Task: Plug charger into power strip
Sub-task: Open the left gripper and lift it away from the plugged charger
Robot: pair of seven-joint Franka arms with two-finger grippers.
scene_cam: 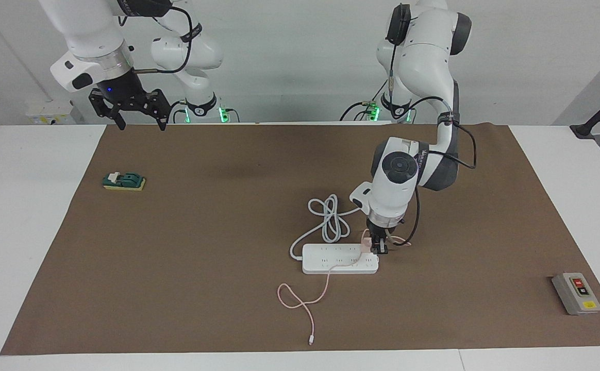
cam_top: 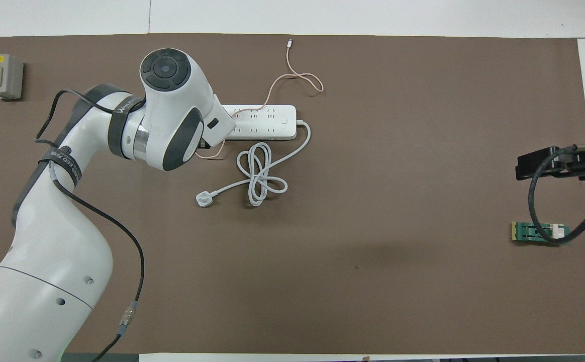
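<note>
We find the left gripper (scene_cam: 378, 246) lowered onto the end of the power strip (scene_cam: 331, 259) toward the left arm's end of the table, its fingers pressed together on the charger (scene_cam: 366, 242), a small pale pink cube that shows just beside the black fingertips in the facing view; whether its prongs are already seated in an outlet we cannot tell, since the wrist hides that spot from overhead. Taking the strip as the dial's centre in the overhead view, the charger's cable (cam_top: 292, 76) trails off toward twelve o'clock, looping once before ending near the mat's edge farthest from the robots; the strip's own thick cord (cam_top: 260, 173) coils toward six o'clock, nearer the robots, ending in a white three-pin plug (cam_top: 203, 200). We judge the charger light and rigid, its smooth faces liable to slip or twist under a narrow pinch; the sound hold is across two flat sides of the body, never on the limp cable, which would only drag. The strip looks light too, so we expect it could slide or tip when pressed at one end. The right gripper (scene_cam: 136, 108) waits, fingers spread and holding nothing, raised near the middle of the mat's short edge at the right arm's end of the table.
</note>
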